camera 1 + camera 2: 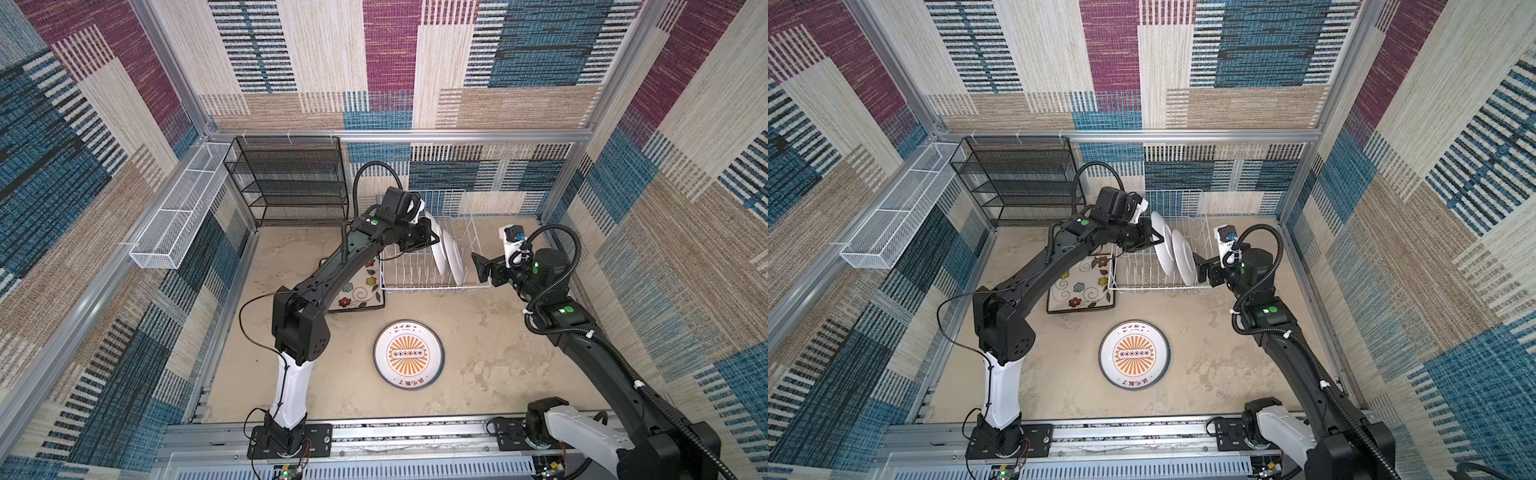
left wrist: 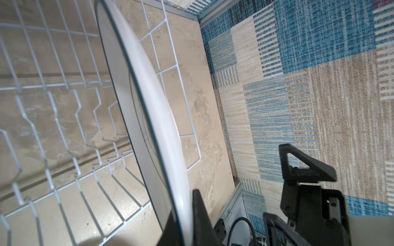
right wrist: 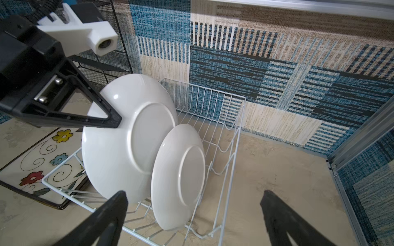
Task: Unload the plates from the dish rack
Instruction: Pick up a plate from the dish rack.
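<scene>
Extraction of the left round plate (image 3: 128, 138) from the dish rack (image 1: 432, 286) was in hand; its rim was clamped by the left fingers (image 3: 110, 119), the right fingers (image 3: 110, 213) were spread apart. A lift clear of the tines was judged necessary next.

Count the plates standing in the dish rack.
2. Both stand on edge in the dish rack: the first plate, its rim pinched by the left gripper, and the second plate beside it, nearer the open right gripper. None looks hidden.
</scene>
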{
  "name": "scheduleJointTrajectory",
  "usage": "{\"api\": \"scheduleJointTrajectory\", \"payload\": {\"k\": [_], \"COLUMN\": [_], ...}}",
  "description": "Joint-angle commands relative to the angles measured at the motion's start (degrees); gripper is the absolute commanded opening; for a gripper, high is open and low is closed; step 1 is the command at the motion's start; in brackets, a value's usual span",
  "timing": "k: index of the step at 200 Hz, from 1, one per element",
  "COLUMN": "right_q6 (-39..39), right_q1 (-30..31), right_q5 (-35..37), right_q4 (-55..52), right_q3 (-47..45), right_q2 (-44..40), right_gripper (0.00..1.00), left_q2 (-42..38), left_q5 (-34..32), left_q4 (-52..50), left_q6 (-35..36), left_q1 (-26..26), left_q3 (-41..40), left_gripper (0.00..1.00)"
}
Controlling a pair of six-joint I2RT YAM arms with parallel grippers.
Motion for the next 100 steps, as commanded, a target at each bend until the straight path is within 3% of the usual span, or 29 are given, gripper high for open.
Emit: {"api": "scheduleJointTrajectory", "payload": {"k": [1,68,100], "right_q6": [1.06,4.22,8.39], "right_q1": [0.02,0.00,0.00], "right_q5": [-0.89,-2.90,-4.49], "right_q4": [2.55,2.30,0.33], "right_q3": [0.66,2.16,5.34], "right_q2": [-0.21,0.42,2.68], "right_gripper": [1.00,1.00,1.00], "left_q2": [-2.17,-9.04,-14.10], "left_q5": [-0.44,-1.95,-5.06], "left_q4": [0.97,2.43,2.37], "left_q6": [1.69,3.13,10.32], "left_q1": [0.11,1.23,1.61], "left_q3": [-1.18,-6.01,-8.68], "left_gripper": [0.00,0.00,0.00]}}
